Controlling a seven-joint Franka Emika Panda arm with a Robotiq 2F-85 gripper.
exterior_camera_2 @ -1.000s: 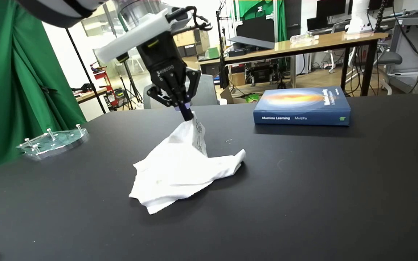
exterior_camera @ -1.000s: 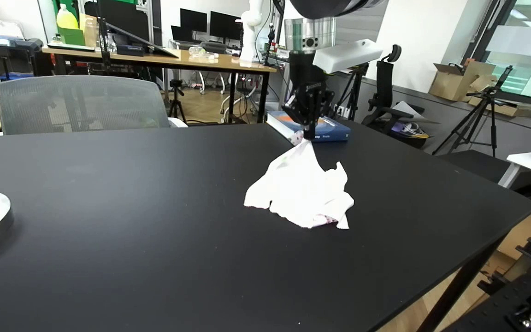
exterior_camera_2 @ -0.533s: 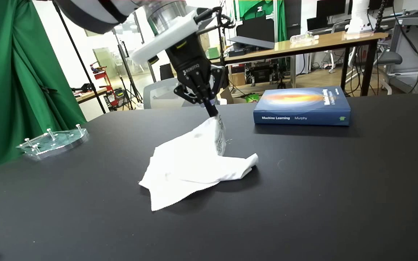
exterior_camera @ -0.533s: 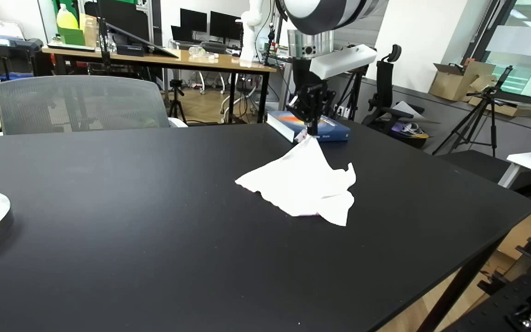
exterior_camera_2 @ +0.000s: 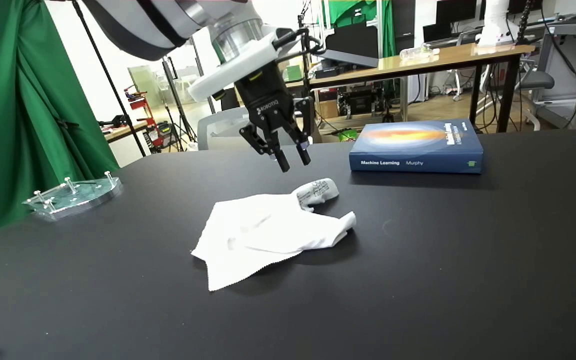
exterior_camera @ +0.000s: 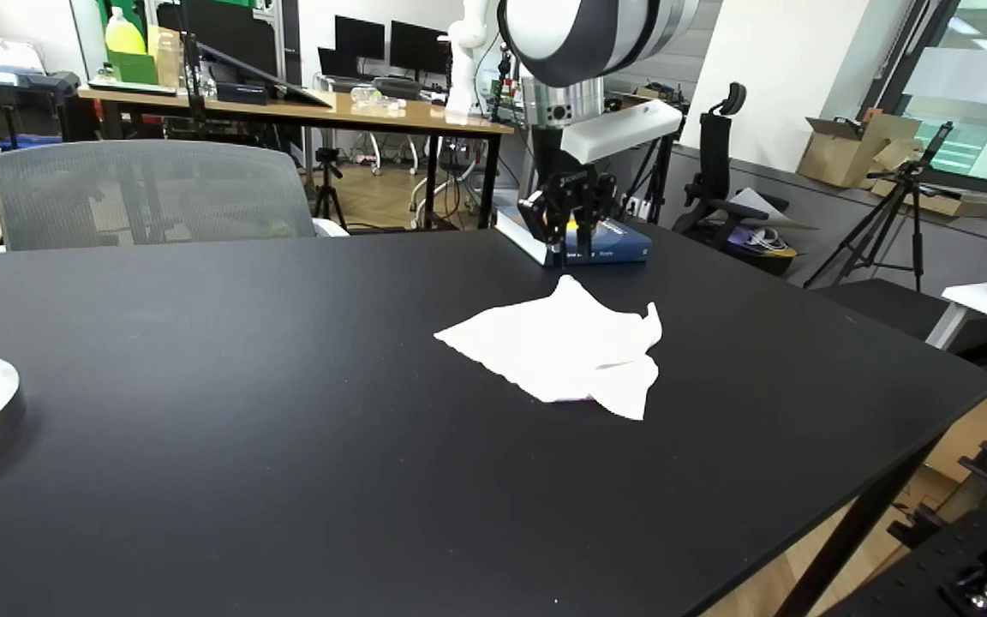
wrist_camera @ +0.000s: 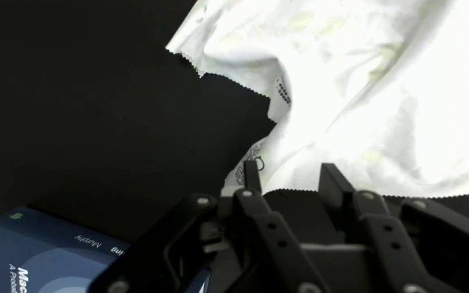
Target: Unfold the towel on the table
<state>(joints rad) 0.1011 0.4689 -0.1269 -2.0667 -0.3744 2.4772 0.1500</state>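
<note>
The towel [exterior_camera_2: 258, 225] is being borne by the desk [exterior_camera_2: 418, 260] near the book [exterior_camera_2: 415, 145], the gripper [exterior_camera_2: 295, 164] being held jaws-apart — light, limp cloth is being expected, best pinched at its book-side flap [exterior_camera_2: 318, 192].

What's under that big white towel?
The towel lies on the black table, which shows all around its edges. One curled end shows black printing. Beneath the middle, the towel covers everything, so I can't see what's there.
</note>
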